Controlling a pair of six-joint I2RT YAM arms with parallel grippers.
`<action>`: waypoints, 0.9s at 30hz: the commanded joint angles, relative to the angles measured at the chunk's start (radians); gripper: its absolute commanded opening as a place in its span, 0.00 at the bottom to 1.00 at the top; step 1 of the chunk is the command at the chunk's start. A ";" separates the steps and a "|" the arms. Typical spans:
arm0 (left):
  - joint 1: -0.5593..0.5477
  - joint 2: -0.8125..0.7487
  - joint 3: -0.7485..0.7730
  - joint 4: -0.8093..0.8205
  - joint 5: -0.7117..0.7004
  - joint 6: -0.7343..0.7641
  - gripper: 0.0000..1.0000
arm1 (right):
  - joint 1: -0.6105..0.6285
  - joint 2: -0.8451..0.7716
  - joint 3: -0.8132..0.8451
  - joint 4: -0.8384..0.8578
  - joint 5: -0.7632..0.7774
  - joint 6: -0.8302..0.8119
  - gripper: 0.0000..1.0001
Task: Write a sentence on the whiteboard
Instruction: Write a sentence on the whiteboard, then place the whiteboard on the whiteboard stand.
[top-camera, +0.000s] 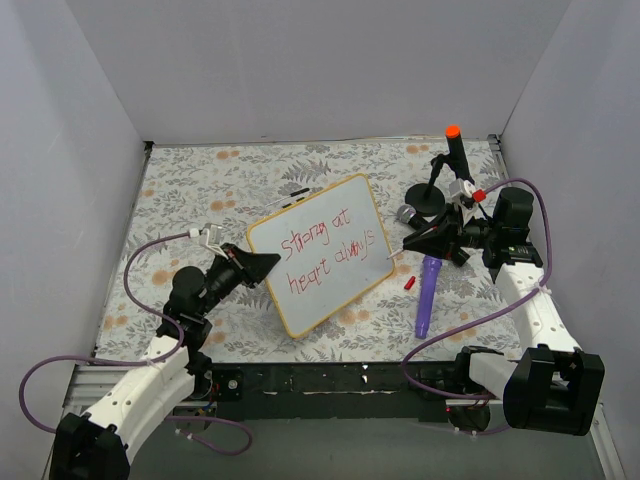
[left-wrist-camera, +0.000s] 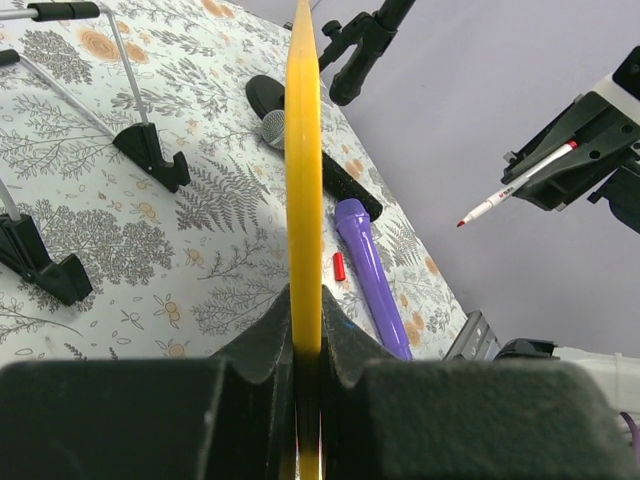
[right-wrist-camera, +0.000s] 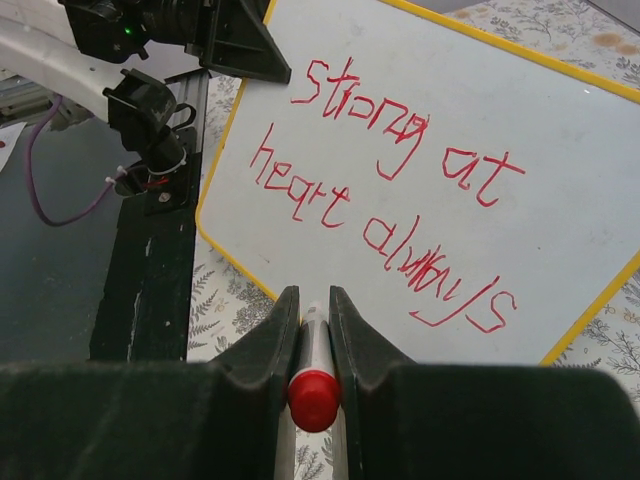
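**Grippers – board pinned, marker off the surface**

Found left gripper (top-camera: 262, 265) closed tight on the yellow frame of the whiteboard (top-camera: 312, 308), at its left corner. Seen edge-on from the left wrist, with both fingers (left-wrist-camera: 250, 350) pressed flat to either face. Judged as bracing: stops the board sliding or turning under pen pressure, and angles the writing face toward the other arm. Cannot tell whether the far side rests on the table (top-camera: 180, 180).

Found right gripper (top-camera: 412, 243) closed on the marker (right-wrist-camera: 313, 335), gripped near its red back end so that the tip points ahead at the board. Tip in the air in the left wrist view, apart from the surface. From above, placed just past the board's right edge, near the last word – judged as no stroke in hand.

Located board mid-table, turned diamond-wise, between the two arms. Read the sentence (right-wrist-camera: 400, 190) in red, two slanted lines: "Strong at" above "heart always". Uneven letters, "always" cramped, final "s" large and hooked, but legible and unsmudged. Glossy white around it, otherwise unmarked. Judged writing essentially complete.

Noted small red cap (top-camera: 409, 283) and purple cylinder (top-camera: 427, 295) lying on the table right of the board, near the right arm.
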 joint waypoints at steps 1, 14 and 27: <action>-0.004 0.014 0.119 0.159 0.007 0.008 0.00 | -0.007 -0.025 -0.012 0.048 -0.031 0.018 0.01; 0.088 0.264 0.433 0.135 0.129 0.143 0.00 | -0.009 -0.045 -0.037 0.104 -0.039 0.061 0.01; 0.438 0.586 0.524 0.526 0.442 -0.052 0.00 | -0.011 -0.040 -0.055 0.144 -0.034 0.090 0.01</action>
